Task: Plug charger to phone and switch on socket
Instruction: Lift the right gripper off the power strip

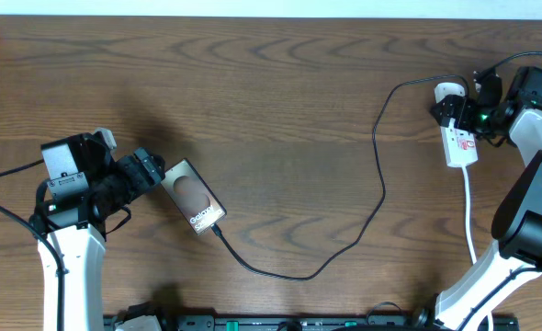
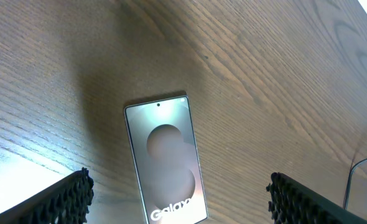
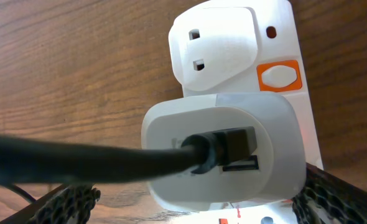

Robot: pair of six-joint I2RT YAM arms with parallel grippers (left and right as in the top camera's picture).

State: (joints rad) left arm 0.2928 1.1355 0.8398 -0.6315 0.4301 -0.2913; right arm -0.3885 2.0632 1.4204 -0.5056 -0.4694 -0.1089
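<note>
The bench (image 1: 271, 92) is showing brown wood with a strong wavy grain, matt overall and giving back a dull sheen where light is falling on it. The phone (image 2: 168, 162) is showing a glossy, glass-like face catching soft reflections, inside a thin smooth rim. The socket (image 3: 233, 37) is looking like smooth white plastic with a slight gloss, its switch (image 3: 278, 76) sitting in an orange plastic surround. The adapter (image 3: 221, 155) is showing satin white plastic. The charger (image 3: 78, 162) cable is looking black, smooth and rubbery. The pads (image 2: 62, 199) of the left claw (image 2: 180, 205) and of the right claw (image 3: 199, 202) are showing a black, knobbly, rough texture.
</note>
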